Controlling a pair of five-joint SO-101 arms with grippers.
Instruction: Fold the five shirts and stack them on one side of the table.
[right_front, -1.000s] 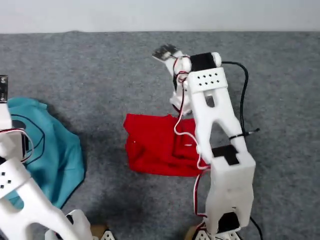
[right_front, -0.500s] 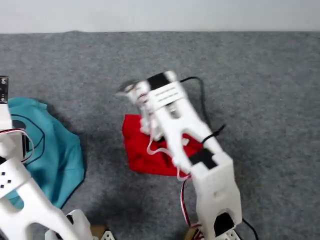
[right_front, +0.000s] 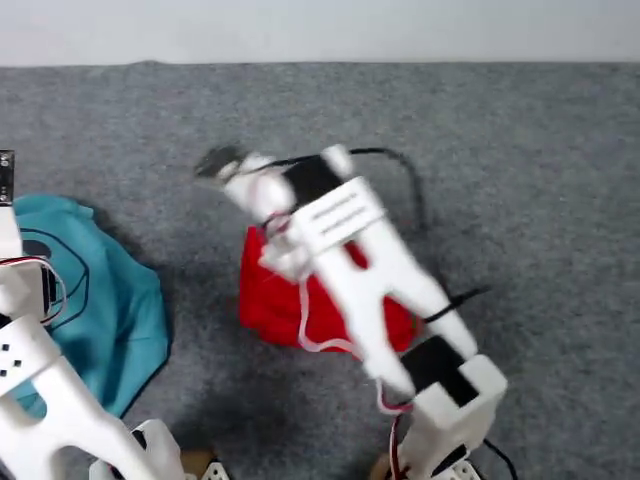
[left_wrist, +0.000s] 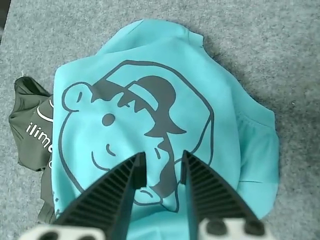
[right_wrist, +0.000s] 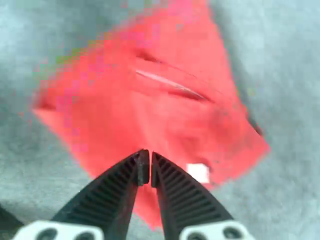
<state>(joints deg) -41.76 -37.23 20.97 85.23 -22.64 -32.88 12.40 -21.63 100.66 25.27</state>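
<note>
Right arm has swung from 1 toward 10 o'clock over the crumpled red cotton shirt (right_front: 268, 300) at the centre of the grey felt tabletop (right_front: 540, 180). Right gripper (right_wrist: 146, 159) is closed on nothing. The shirt's edge has crept toward 9, but it isn't being slid to the teal printed shirt (left_wrist: 150, 95) at 9 o'clock. Left gripper (left_wrist: 160, 162) hangs over that one, slightly open, unmoved.

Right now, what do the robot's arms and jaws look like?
Both the right arm and left arm are blocky white plastic trailing thin red-and-white wires; the right also carries a black cable. The jaws are black, ribbed and tapered.
</note>
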